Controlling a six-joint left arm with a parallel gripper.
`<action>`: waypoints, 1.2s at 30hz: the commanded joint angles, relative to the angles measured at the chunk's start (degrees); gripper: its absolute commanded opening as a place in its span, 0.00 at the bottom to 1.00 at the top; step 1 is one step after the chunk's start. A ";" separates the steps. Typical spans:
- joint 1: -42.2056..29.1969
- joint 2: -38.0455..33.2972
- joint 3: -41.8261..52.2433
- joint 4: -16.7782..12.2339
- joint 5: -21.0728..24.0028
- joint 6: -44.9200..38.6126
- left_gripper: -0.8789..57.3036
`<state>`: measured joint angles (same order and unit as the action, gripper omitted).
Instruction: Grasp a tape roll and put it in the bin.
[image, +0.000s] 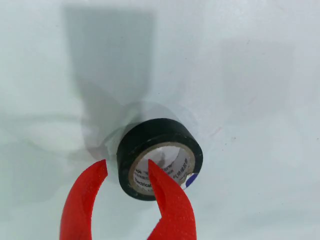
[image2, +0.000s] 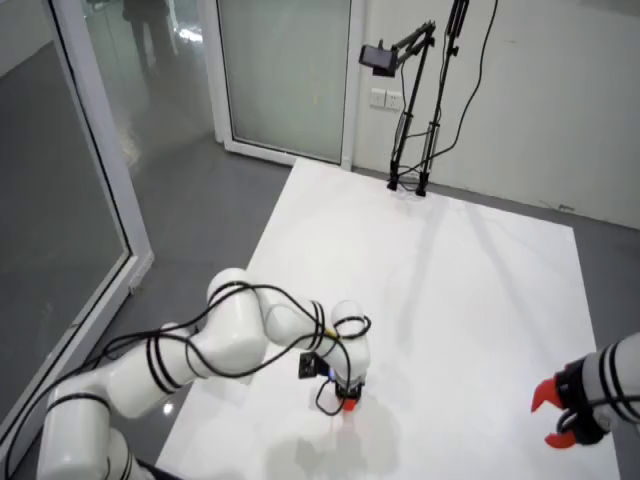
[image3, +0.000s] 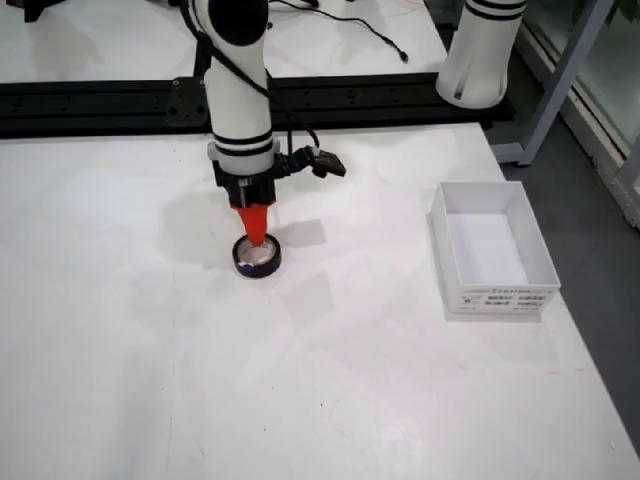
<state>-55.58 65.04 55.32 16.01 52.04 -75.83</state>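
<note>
Two red fingers (image: 170, 200) of my gripper (image: 127, 167) straddle one wall of the tape roll (image: 160, 157): one tip sits inside the cardboard core, the other outside the black rim, and both stand spread with a gap, not yet pinching. The roll lies flat on the white table (image3: 150, 330), directly under me. To do this well, I judge I should sink a little lower so the tips bite the full wall, then squeeze squarely so it does not tip. On the core I read the start of "Electrical"; the remaining print is too small to make out. Farther off stands the white bin (image3: 492, 248), its front label unreadable.
</note>
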 joint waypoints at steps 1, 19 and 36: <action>0.30 2.63 -1.44 -0.02 -0.54 -0.11 0.31; 0.38 2.63 -2.94 -1.69 3.15 0.33 0.00; 2.23 -7.21 -5.84 2.71 16.51 3.67 0.00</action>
<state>-54.92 65.70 51.11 15.52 58.37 -74.57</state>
